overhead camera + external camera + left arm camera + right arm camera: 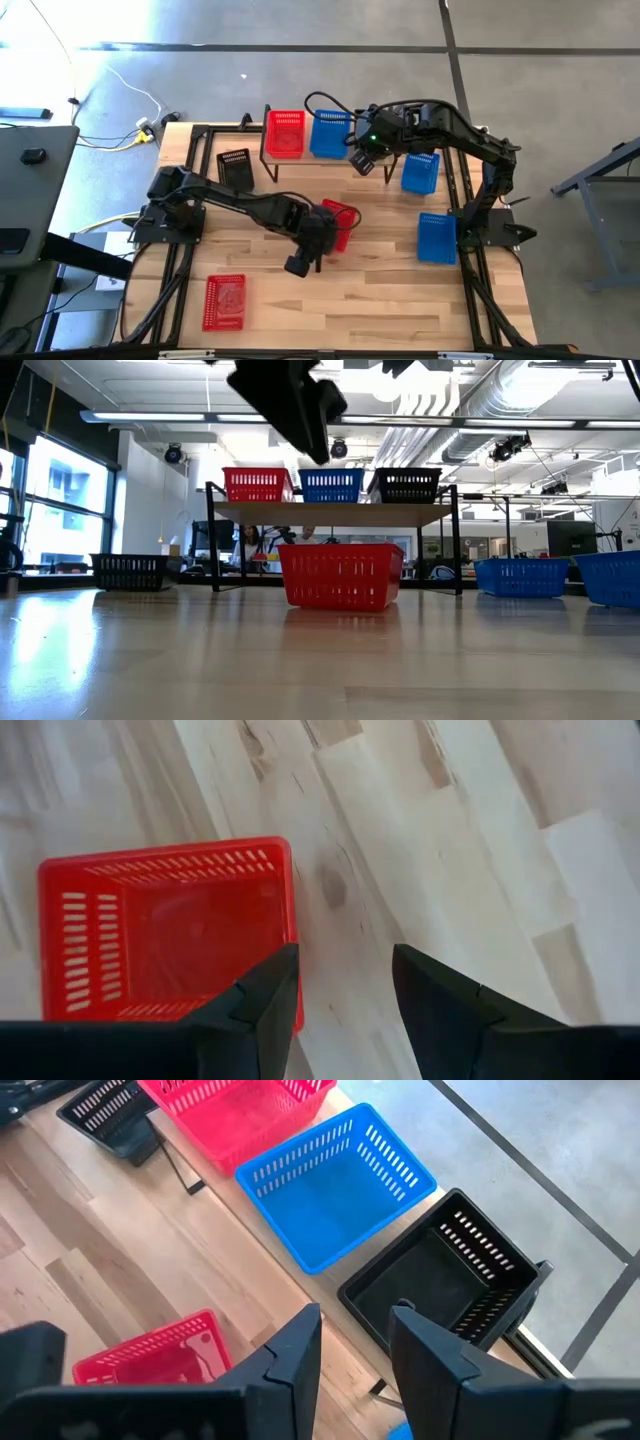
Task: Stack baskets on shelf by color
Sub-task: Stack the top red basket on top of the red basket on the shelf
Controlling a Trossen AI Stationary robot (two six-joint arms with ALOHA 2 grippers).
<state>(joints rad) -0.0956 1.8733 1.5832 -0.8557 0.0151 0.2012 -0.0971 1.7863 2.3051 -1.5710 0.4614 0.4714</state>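
The shelf stands at the table's far middle, carrying a red basket, a blue basket and a black basket side by side. Another red basket sits upright on the table's middle. My left gripper hovers open above the table by that basket's near left side, well clear of it in the low view. My right gripper hangs open above the shelf's front edge near the black basket, with nothing between its fingers.
A third red basket lies near the table's front left. A black basket stands left of the shelf. Two blue baskets sit along the right side. Bare tabletop stretches across the near right.
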